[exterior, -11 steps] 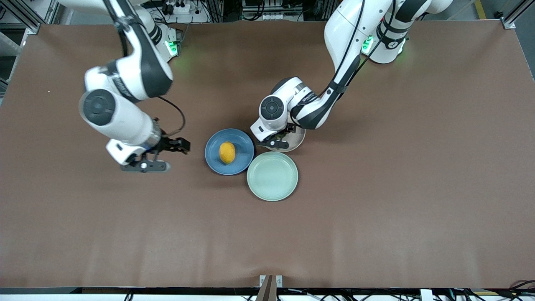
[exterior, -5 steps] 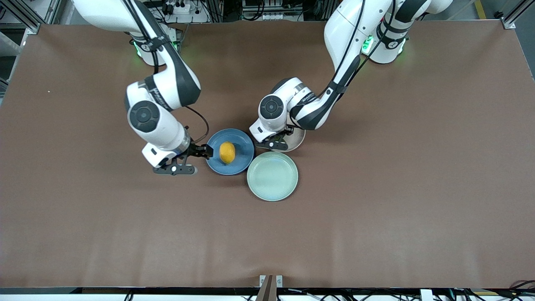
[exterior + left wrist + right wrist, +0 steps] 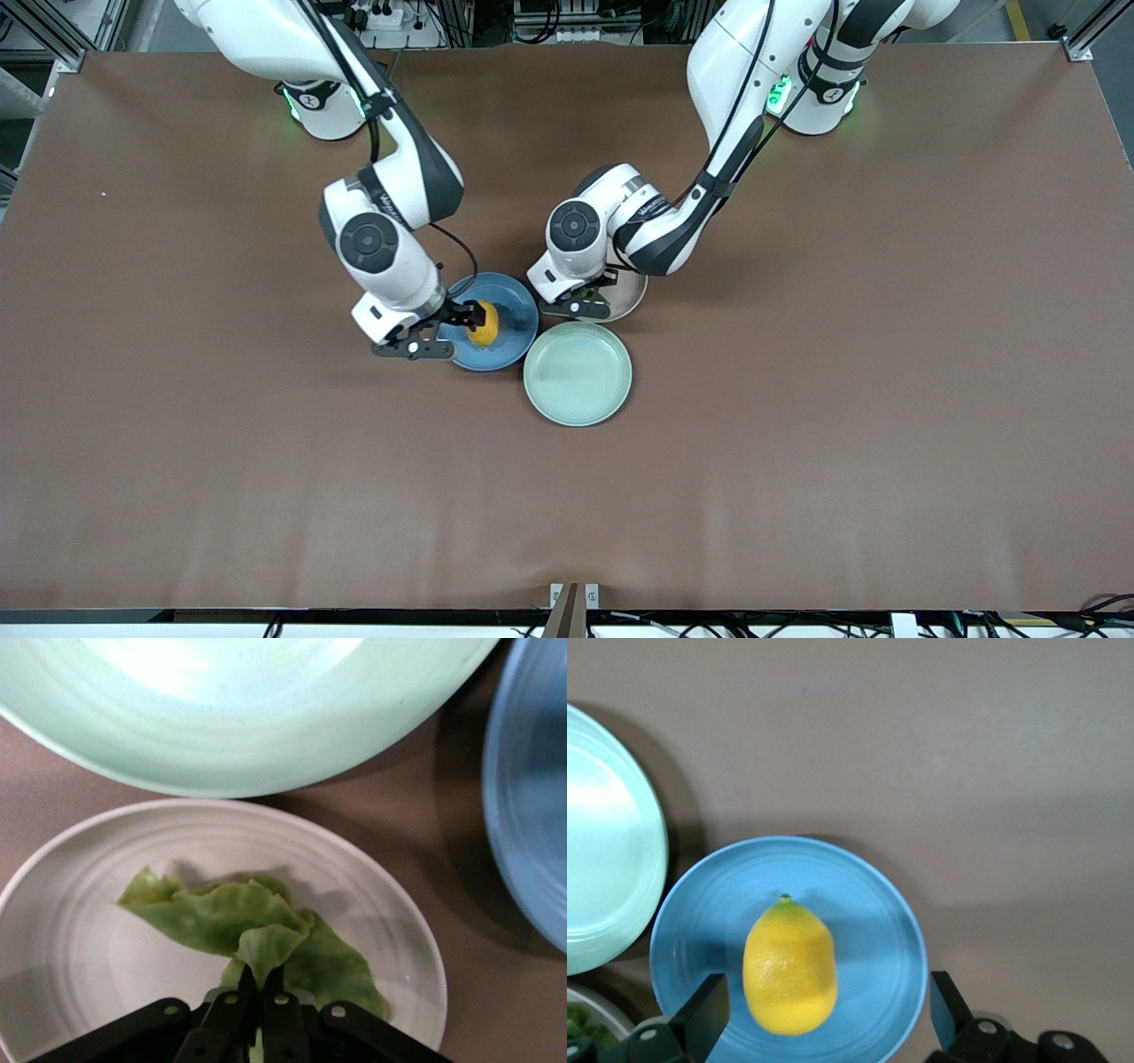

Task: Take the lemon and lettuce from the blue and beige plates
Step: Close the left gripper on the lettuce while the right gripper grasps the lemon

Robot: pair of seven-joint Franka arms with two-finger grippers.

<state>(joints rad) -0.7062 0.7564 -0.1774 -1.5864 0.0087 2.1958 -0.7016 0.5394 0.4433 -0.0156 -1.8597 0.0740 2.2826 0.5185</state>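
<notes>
The yellow lemon (image 3: 789, 966) lies on the blue plate (image 3: 868, 921). My right gripper (image 3: 826, 1005) is open and still well above that plate, its fingers short of the lemon, not touching it. In the front view this right gripper (image 3: 462, 315) is at the blue plate's (image 3: 518, 310) edge beside the lemon (image 3: 485, 326). The green lettuce (image 3: 248, 926) lies on the beige plate (image 3: 89, 930). My left gripper (image 3: 261, 979) is shut on the leaf's edge. From the front, the left gripper (image 3: 586, 297) covers most of the beige plate (image 3: 631, 297).
A pale mint-green plate (image 3: 578, 372) sits nearer the front camera, touching the other two plates; the left wrist view also shows this mint plate (image 3: 221, 709). Brown table surface (image 3: 797, 443) stretches all around the plates.
My right arm came down and a little across from just beside the blue plate and now nears the lemon. My left gripper went from open to shut on the lettuce.
</notes>
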